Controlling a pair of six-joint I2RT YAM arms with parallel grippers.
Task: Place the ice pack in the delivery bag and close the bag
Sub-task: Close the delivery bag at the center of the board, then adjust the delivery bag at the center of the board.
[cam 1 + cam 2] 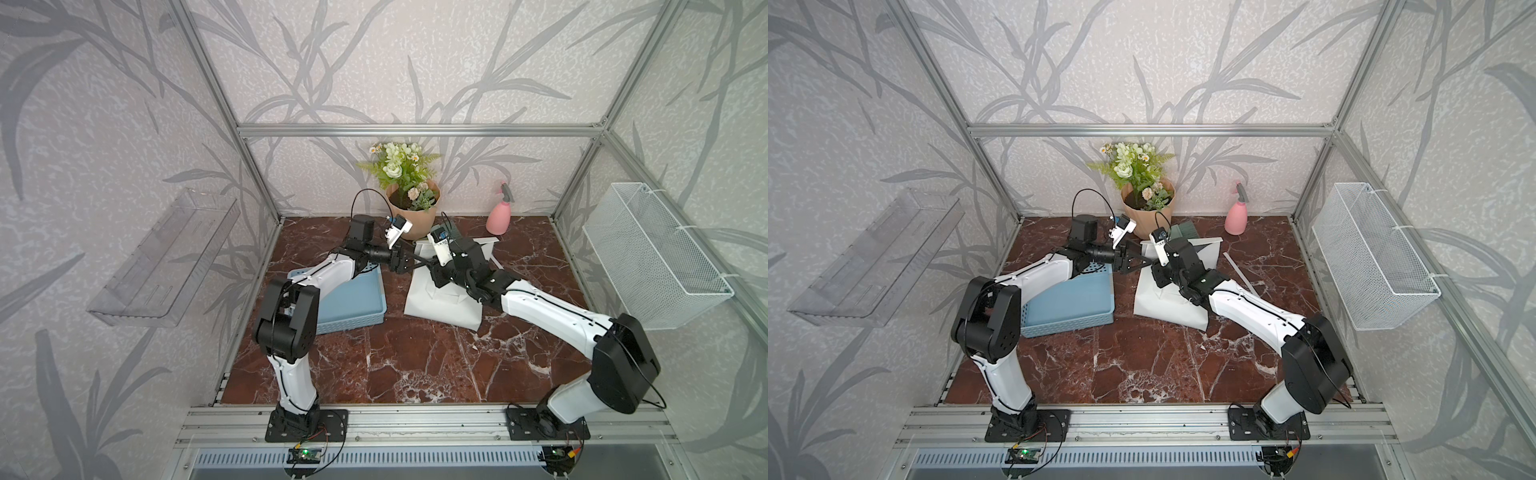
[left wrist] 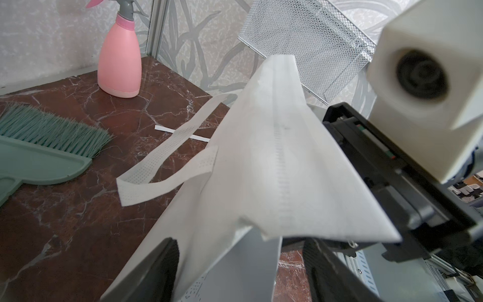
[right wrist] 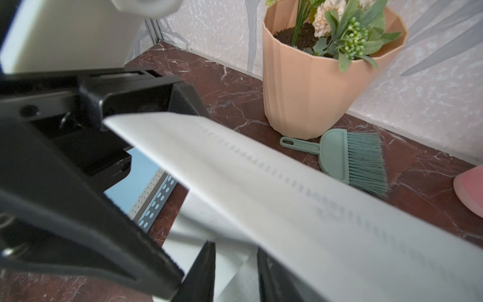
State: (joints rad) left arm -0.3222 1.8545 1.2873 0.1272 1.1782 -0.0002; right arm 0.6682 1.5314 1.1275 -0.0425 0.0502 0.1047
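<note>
Two arms meet over your delivery bag [image 1: 440, 307], which sits on the marble tabletop [image 1: 415, 365] just beside the blue basket [image 1: 353, 303]. Left gripper [image 2: 239, 261]: jaws wide, straddling bag fabric. Right gripper [image 3: 236, 261]: jaws narrowly parted, fabric between.

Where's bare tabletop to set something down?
Front half of the marble tabletop, from the blue basket and delivery bag to the near edge. Smaller patch right of the bag, past a white strip. Crowded at the back: flowerpot, brush, spray bottle.
</note>
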